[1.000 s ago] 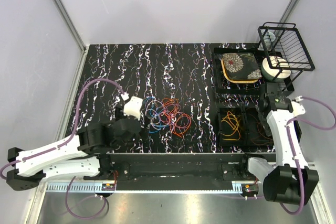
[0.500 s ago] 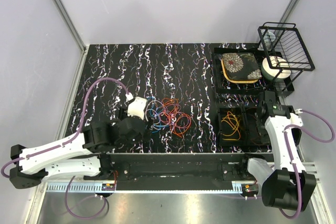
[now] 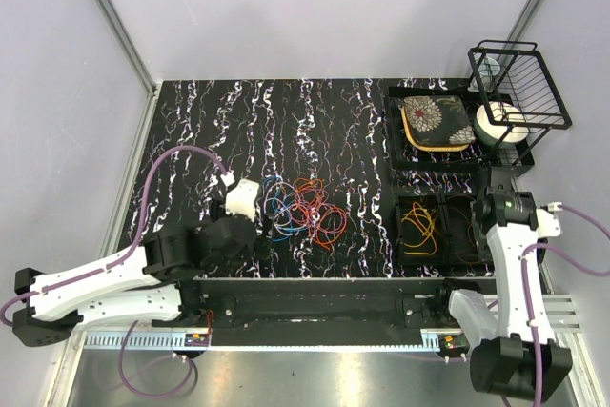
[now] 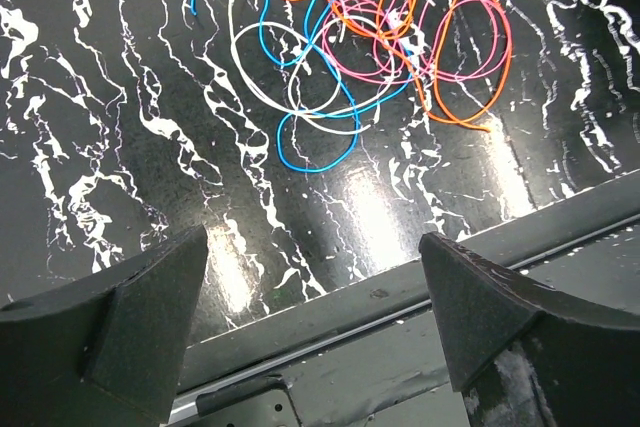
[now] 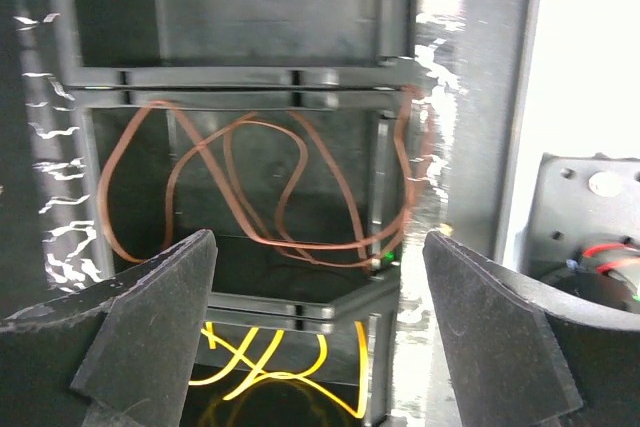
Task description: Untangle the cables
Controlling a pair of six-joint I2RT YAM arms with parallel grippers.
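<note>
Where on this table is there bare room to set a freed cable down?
Most room is the far stretch of table, between the back wall and the cable tangle. A narrower bare strip runs between the tangle and the divided tray. Crowded: the right side, with that tray, wire rack and right hand; the left hand sits beside the tangle.

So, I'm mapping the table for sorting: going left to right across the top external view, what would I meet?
left gripper → tangled cables → yellow cable → brown cable
</note>
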